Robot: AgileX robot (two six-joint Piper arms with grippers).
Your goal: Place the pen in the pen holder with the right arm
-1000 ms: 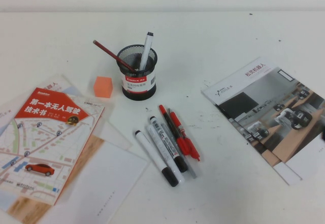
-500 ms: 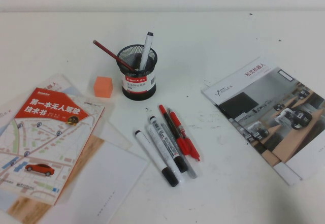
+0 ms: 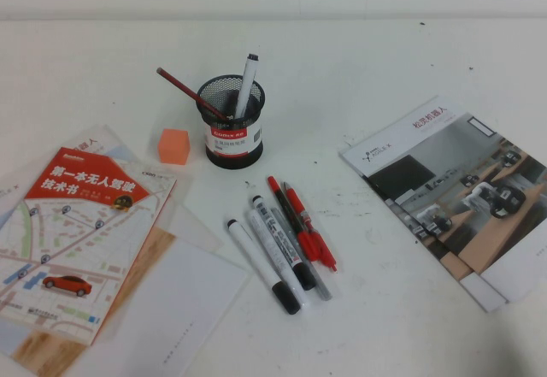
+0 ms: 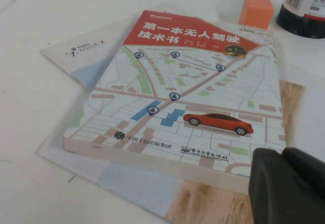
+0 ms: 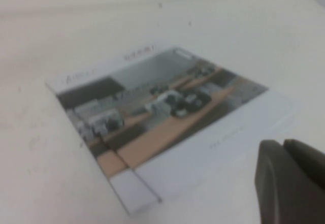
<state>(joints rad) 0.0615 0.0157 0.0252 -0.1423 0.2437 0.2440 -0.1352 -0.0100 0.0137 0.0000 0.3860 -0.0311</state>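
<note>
The black mesh pen holder stands at the back middle of the table; its base also shows in the left wrist view. A white-barrelled pen stands tilted inside it, small black end up, beside a red pencil. Two more white markers with black caps lie in front of the holder, next to red pens. Neither arm shows in the high view. My right gripper is shut and empty above the brochure's near edge. My left gripper is shut and empty over the map book.
An orange cube sits left of the holder. A red-and-white map book lies on loose papers at the front left. A brochure lies at the right and also shows in the right wrist view.
A dark bit of the right arm at the high view's right edge one second ago is gone now. The pens, holder and books have not moved.
</note>
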